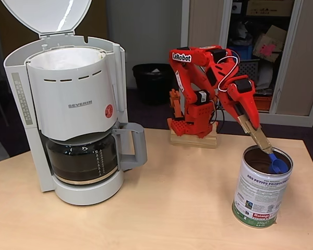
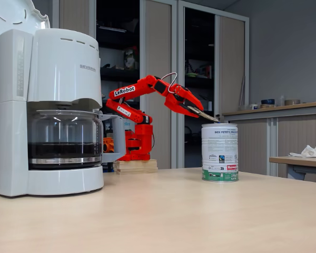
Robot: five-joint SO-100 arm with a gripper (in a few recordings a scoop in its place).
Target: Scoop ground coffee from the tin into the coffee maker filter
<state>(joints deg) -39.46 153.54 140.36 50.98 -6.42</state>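
Red arm (image 1: 208, 83) at the upper centre of a fixed view reaches down and right; its claw (image 1: 262, 139) is clamped on the handle of a blue scoop (image 1: 278, 165), tan fingers (image 1: 254, 131) pressed together on it; the scoop's bowl sits inside the mouth of the tin (image 1: 261, 194), against the right inner wall; the tin stands upright at the lower right on the light wooden table (image 1: 172, 208); ground coffee inside the tin, I cannot tell; over at the left, the white SEVERIN coffee machine (image 1: 75, 104) has its lid (image 1: 47, 15) tipped up; the coffee maker filter (image 1: 68, 58) shows white paper in the open basket at the upper left; the dark glass carafe (image 1: 81, 159) sits below it; tin and machine stand well apart.
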